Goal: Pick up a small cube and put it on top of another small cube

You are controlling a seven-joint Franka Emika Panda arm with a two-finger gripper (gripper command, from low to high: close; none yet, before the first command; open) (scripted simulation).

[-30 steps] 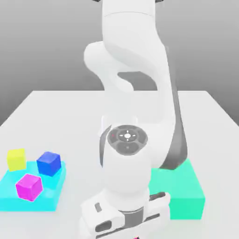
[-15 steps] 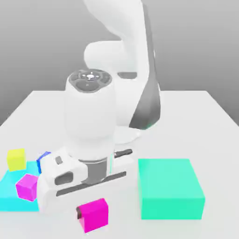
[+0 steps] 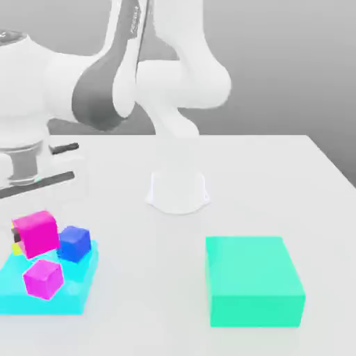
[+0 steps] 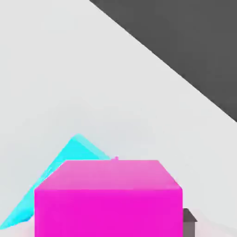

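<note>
While no writing or brand mark is showing on any cube or block, the colours are telling the things apart. The hot-pink cube (image 3: pixel 35 233) is looking plain and matte, with a lighter top face and darker sides; in the hand view it (image 4: pixel 109 199) is sitting large and close to the camera, with a dark finger tip (image 4: pixel 189 215) peeking out beside it. The jaws are closed on this cube and holding it clear of the table (image 3: pixel 243 181), at the exterior view's left, under the white hand of the arm (image 3: pixel 104 83). Just behind and below the pink cube, a sliver of the yellow cube (image 3: pixel 15 247) is peeking out, mostly hidden by it; whether the two are touching cannot be told. A blue cube (image 3: pixel 74 243) is sitting just beside them on a flat cyan slab (image 3: pixel 66 295), and a more purplish magenta cube (image 3: pixel 43 279) is resting on the same slab, nearer the camera. A large teal-green block (image 3: pixel 254 280) is lying well apart, toward the exterior view's right.
</note>
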